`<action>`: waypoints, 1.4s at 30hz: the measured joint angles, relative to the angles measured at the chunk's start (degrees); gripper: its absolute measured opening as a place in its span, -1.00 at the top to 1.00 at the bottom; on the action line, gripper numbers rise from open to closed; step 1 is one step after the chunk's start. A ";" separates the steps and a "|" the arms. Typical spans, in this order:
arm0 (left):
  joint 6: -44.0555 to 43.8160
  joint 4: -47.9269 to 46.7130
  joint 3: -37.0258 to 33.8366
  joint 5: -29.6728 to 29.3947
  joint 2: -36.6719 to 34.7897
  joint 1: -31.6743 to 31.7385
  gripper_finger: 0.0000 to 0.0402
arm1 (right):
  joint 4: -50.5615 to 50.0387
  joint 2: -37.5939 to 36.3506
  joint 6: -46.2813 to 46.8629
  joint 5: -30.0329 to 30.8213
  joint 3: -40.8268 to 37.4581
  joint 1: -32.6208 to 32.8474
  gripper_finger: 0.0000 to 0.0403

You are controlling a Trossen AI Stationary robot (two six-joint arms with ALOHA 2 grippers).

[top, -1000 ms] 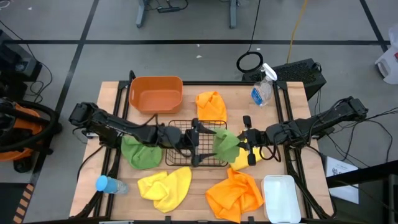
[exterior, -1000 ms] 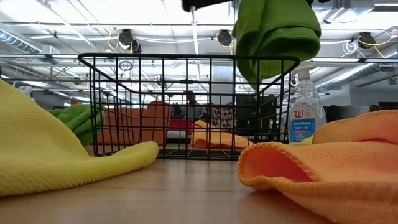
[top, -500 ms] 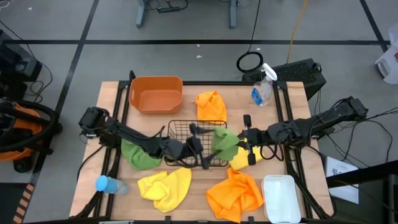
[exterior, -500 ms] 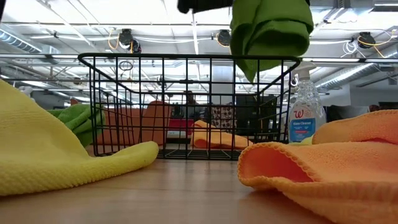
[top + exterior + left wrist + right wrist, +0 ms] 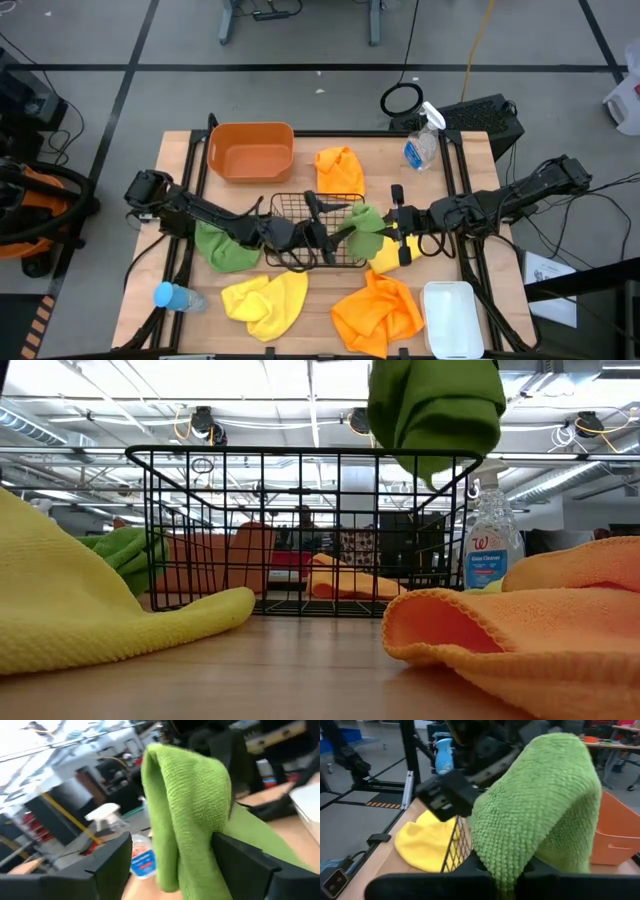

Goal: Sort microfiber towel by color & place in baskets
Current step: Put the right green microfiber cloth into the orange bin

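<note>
- We are looking down on a light wooden bench (image 5: 310, 150) standing on a grey floor crossed by dark lines; from bench height we are seeing a ceiling of bright strip lights, pipes and ducts, and a person sitting far off behind the mesh.
- A clear spray bottle (image 5: 423, 143) is standing at the far right corner and a blue-capped bottle (image 5: 172, 296) is standing at the near left corner.
- The black wire basket (image 5: 318, 230) is sitting mid-bench, the orange tub (image 5: 250, 151) beyond it to the left, the white bin (image 5: 452, 318) at the near right edge.
- The right pincer (image 5: 392, 228) is clenched on a green towel (image 5: 366, 226), holding it up over the basket's right rim; from bench height the cloth (image 5: 436, 405) is hanging folded, long axis vertical, its lowest fold pointing down just past the top wire.
- The left pincer (image 5: 322, 233) is reaching across the basket from the left, its fingers (image 5: 102, 865) standing on either side of that towel (image 5: 187, 815); we cannot tell whether they are pressing it.
- The second green towel (image 5: 225, 247) is lying crumpled left of the basket, under the left arm.
- One orange towel (image 5: 340, 168) is lying beyond the basket, the other (image 5: 378, 312) near the front beside the white bin.
- One yellow towel (image 5: 266, 300) is spreading along the front edge; another (image 5: 386, 258) is peeking out just right of the basket, below the right pincer.
</note>
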 joint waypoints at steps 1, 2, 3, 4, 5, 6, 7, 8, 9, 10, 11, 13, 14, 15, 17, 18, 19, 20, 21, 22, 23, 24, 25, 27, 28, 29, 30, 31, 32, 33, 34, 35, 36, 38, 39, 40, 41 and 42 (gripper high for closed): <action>-1.32 -2.17 0.22 1.78 -0.45 0.74 -0.37 | -0.04 0.00 -0.02 -0.89 0.00 0.00 0.99; -3.00 -4.71 0.68 4.31 -0.80 1.49 -0.37 | -0.06 0.00 0.00 -1.82 0.00 0.00 0.99; -4.72 -6.61 1.24 7.33 -1.04 2.29 -0.38 | -0.08 0.00 0.00 -2.63 0.00 0.00 0.99; -6.13 -8.00 1.59 10.18 -1.38 3.01 -0.38 | -0.22 0.00 0.00 -3.36 0.00 0.01 0.99; -7.28 -9.08 1.60 12.38 -1.74 3.61 -0.39 | -0.47 0.00 0.00 -3.56 0.00 0.01 0.99; -8.11 -9.19 1.60 14.14 -1.79 4.20 -0.39 | -0.70 0.00 0.00 -3.68 0.00 0.00 0.99; -9.13 -8.86 1.60 15.82 -1.79 4.82 -0.39 | -0.86 0.00 0.00 -3.77 0.00 0.01 0.99; -9.39 -8.86 1.60 17.54 -1.79 5.35 -0.39 | -1.26 0.00 0.00 -3.77 0.00 0.00 0.99; -9.42 -8.81 1.60 18.66 -1.79 5.75 -0.39 | -1.55 0.00 0.00 -3.77 0.00 0.00 0.99; -9.42 -8.64 1.60 19.61 -1.79 6.07 -0.39 | -1.69 0.00 0.00 -3.77 0.00 0.00 0.99; -9.42 -8.54 1.60 20.73 -1.79 6.38 -0.39 | -2.17 0.00 -0.03 -3.77 0.00 0.01 0.99; -9.48 -8.43 1.60 24.23 -1.79 7.08 -0.39 | -3.04 0.00 -0.60 -3.77 0.00 0.00 0.99; -9.78 -8.42 1.60 25.92 -1.79 7.35 -0.39 | -3.49 0.00 -0.83 -3.77 0.00 0.02 0.99; -10.05 -8.42 1.60 27.46 -1.79 7.63 -0.39 | -3.95 0.00 -0.90 -3.77 0.00 0.02 0.99; -10.70 -8.65 1.60 30.24 -2.21 8.10 -0.39 | -4.25 0.00 -1.19 -3.78 0.00 0.02 0.99; -10.79 -8.88 1.60 31.17 -2.51 8.43 -0.39 | -4.36 0.00 -1.59 -3.79 0.00 0.02 0.99; -10.74 -8.66 1.60 31.75 -2.66 8.78 -0.39 | -4.40 0.00 -2.11 -3.98 0.00 0.02 0.99; -10.64 -8.51 1.60 32.39 -2.77 9.20 -0.39 | -4.34 0.00 -2.67 -4.71 0.00 0.02 0.99; -10.50 -8.75 1.60 33.30 -3.06 9.79 -0.39 | -4.37 0.00 -3.15 -5.32 0.01 0.01 0.99; -10.54 -9.52 1.59 35.07 -3.36 10.47 -0.39 | -4.90 0.00 -3.61 -5.43 0.28 0.02 0.99; -10.90 -9.49 1.56 38.01 -3.49 11.22 -0.39 | -5.25 0.00 -3.96 -5.47 0.73 0.02 0.99; -11.03 -9.20 1.56 41.88 -3.59 12.02 -0.39 | -5.42 0.00 -4.13 -5.40 1.22 0.02 0.99; -11.93 -9.12 1.56 46.25 -3.65 12.76 -0.39 | -6.02 0.00 -4.43 -5.20 1.83 0.00 0.99; -13.89 -9.23 1.56 54.26 -3.66 13.86 -0.39 | -7.74 0.00 -5.33 -5.11 2.97 0.00 0.99; -14.32 -9.39 1.56 56.30 -3.64 14.17 -0.38 | -8.49 0.02 -5.88 -5.06 3.53 0.00 0.99; -14.39 -9.39 1.56 56.90 -3.58 14.36 -0.37 | -8.89 0.02 -6.34 -5.04 3.94 0.00 0.99; -14.41 -9.20 1.57 56.84 -3.44 14.61 -0.36 | -9.45 0.02 -6.80 -5.00 4.45 0.00 0.99; -14.40 -9.16 1.58 56.55 -3.37 14.86 -0.34 | -9.79 0.02 -7.29 -4.98 4.88 -0.02 0.99; -14.24 -9.18 1.56 56.49 -3.29 15.02 -0.32 | -10.17 0.02 -7.84 -4.97 5.21 -0.10 0.99; -14.04 -9.07 1.57 56.20 -3.26 15.09 -0.29 | -10.42 0.02 -8.40 -4.97 5.40 -0.11 0.99; -13.95 -8.50 1.57 56.09 -3.26 15.08 -0.26 | -10.53 0.02 -8.95 -4.95 5.53 -0.11 0.99; -13.93 -7.43 1.56 56.03 -3.26 14.96 -0.22 | -10.53 0.02 -9.57 -4.95 5.66 -0.11 0.99; -13.93 -6.48 1.58 55.52 -3.26 14.89 -0.17 | -10.57 0.02 -10.15 -4.95 5.82 -0.11 0.99; -13.86 -5.50 1.58 54.73 -3.26 14.45 -0.05 | -10.86 0.02 -10.75 -4.91 6.37 -0.11 0.99; -13.80 -5.35 1.58 54.38 -3.26 14.21 0.03 | -10.89 0.02 -10.92 -4.90 6.51 -0.11 0.99; -13.66 -5.10 1.58 54.10 -3.26 14.04 0.12 | -11.14 0.02 -10.99 -4.90 6.68 -0.11 0.99; -13.50 -4.55 1.58 53.89 -3.26 13.77 0.22 | -11.42 0.02 -11.11 -4.90 6.85 -0.11 0.99; -13.34 -3.82 1.58 53.70 -3.26 13.42 0.34 | -11.88 0.02 -11.13 -4.90 7.13 -0.11 0.99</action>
